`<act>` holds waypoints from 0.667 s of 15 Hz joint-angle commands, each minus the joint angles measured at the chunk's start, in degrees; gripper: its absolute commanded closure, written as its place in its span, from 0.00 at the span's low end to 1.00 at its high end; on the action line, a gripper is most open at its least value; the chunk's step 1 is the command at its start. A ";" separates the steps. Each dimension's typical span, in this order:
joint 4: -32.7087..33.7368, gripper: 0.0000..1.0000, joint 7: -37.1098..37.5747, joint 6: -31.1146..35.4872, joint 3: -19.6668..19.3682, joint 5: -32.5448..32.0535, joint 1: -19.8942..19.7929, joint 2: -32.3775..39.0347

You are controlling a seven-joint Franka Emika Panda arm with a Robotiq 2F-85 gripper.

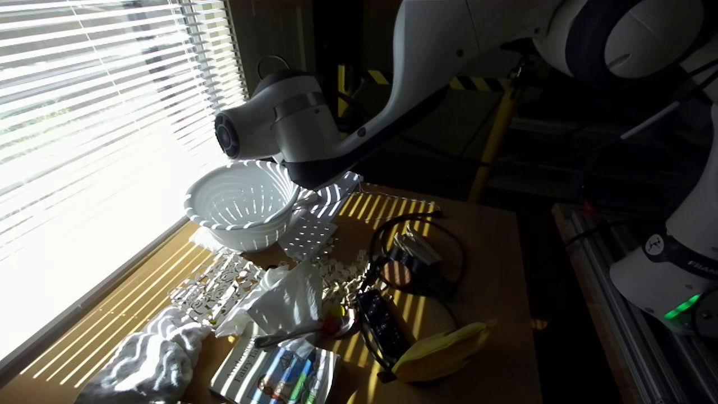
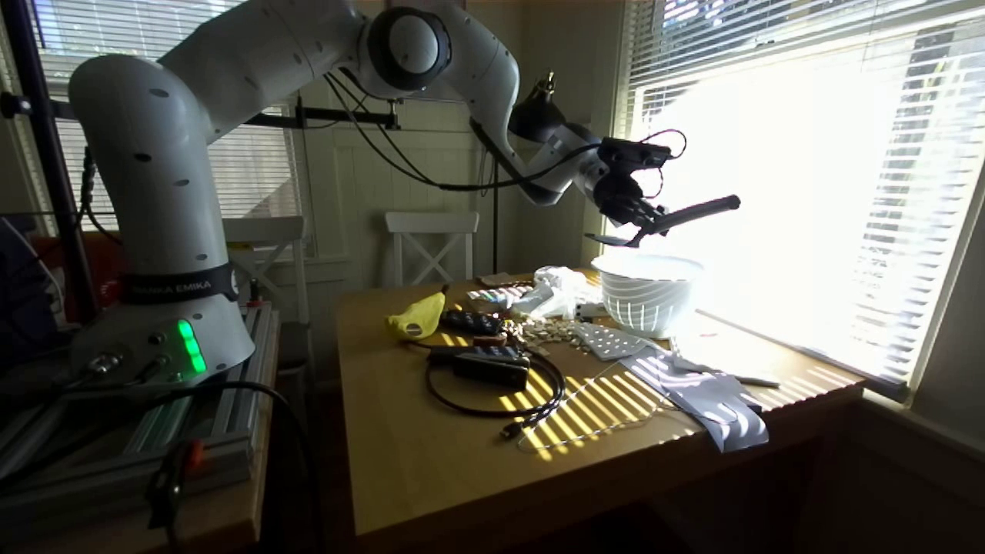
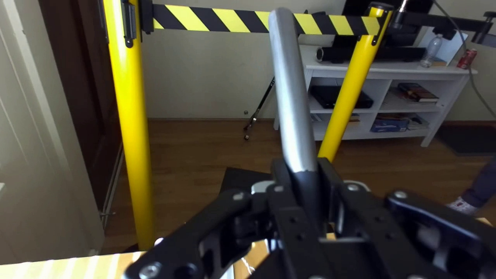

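1. The jaws were gripping a rod-shaped tool [image 3: 290, 93]; its grey end rose from between them in the wrist view.
2. In an exterior view, this tool was in the air above the white colander [image 2: 648, 296].
3. The colander stood on the bench [image 2: 415, 462], near the window blinds [image 1: 112, 67].
4. On the same bench lay also a book [image 1: 275, 370], a black cable [image 2: 479, 412] and a yellow object [image 1: 440, 353].

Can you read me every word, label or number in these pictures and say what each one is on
"FRANKA EMIKA": black band around the robot's base; the F is faint.
"Ander… Fairy Ta…": book, in an exterior view; the line ends are unclear.
Too small or blurred to read: red can, shelved books.
No lettering visible: gripped metal rod.
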 commanded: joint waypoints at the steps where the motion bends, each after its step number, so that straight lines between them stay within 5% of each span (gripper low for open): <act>1: 13.42 0.94 -3.36 -5.44 -1.34 3.38 1.46 7.65; 10: 30.58 0.94 -5.82 -15.65 -2.10 6.50 1.56 18.03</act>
